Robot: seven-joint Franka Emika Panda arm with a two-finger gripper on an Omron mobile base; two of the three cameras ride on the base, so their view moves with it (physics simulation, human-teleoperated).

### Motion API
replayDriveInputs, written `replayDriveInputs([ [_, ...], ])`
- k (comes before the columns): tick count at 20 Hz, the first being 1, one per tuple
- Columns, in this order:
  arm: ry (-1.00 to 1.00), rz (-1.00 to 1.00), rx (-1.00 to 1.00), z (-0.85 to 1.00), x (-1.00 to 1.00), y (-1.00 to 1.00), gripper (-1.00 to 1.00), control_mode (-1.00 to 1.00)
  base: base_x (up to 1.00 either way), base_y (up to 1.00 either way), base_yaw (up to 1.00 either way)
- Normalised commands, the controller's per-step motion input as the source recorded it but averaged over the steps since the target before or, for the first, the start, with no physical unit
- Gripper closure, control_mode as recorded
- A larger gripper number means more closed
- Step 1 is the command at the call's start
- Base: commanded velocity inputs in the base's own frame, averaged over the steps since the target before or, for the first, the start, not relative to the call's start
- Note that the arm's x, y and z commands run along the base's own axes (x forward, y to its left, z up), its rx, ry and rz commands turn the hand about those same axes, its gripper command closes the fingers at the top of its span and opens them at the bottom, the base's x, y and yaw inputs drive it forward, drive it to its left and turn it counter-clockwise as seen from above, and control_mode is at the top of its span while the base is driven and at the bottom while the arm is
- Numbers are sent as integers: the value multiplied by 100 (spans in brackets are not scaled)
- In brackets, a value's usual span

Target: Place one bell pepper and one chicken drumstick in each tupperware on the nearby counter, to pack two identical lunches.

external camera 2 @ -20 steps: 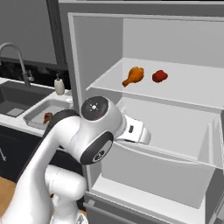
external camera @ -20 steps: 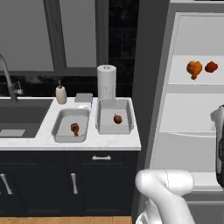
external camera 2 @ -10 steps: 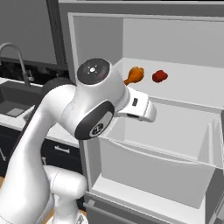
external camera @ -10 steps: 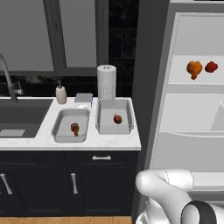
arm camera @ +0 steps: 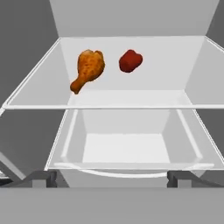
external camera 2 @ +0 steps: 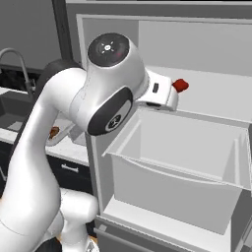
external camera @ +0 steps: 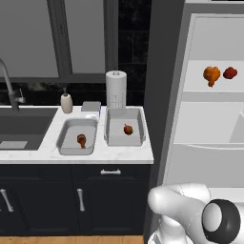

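- Two tubs (external camera: 77, 138) (external camera: 124, 127) on the counter (external camera: 28, 153) are holding one item each.
- We are facing the shelf, gripper (arm camera: 112, 178) wide open, empty; drumstick (arm camera: 89, 68) at eleven o'clock, pepper (arm camera: 130, 61) at twelve.

Glossy white rounded arm (external camera 2: 59, 147) with dark joint caps.

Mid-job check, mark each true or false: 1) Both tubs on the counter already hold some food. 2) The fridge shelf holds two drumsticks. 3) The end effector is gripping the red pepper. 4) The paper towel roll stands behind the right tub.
1) True: the left tub holds a brown drumstick, the right tub a dark pepper.
2) False: one orange drumstick and one red pepper.
3) False: the end effector is open, short of the shelf.
4) True: paper towel roll.
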Motion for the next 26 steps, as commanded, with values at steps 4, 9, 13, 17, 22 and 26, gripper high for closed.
replayDriveInputs([
  [4, -8, 9, 3, -4, 72, 20, -100, -100, 0, 0, 0],
  [9, -3, 0, 9, -8, 99, 34, -100, -100, 0, 0, 0],
  [13, 4, 0, 2, -5, 97, 15, -100, -100, 0, 0, 0],
  [17, 0, 0, 0, -29, 82, 3, -100, -100, 0, 0, 0],
  [22, 9, -1, 1, -27, 82, -28, -100, -100, 0, 0, 0],
  [26, 4, 0, 2, -14, 73, -34, -100, -100, 0, 0, 0],
])
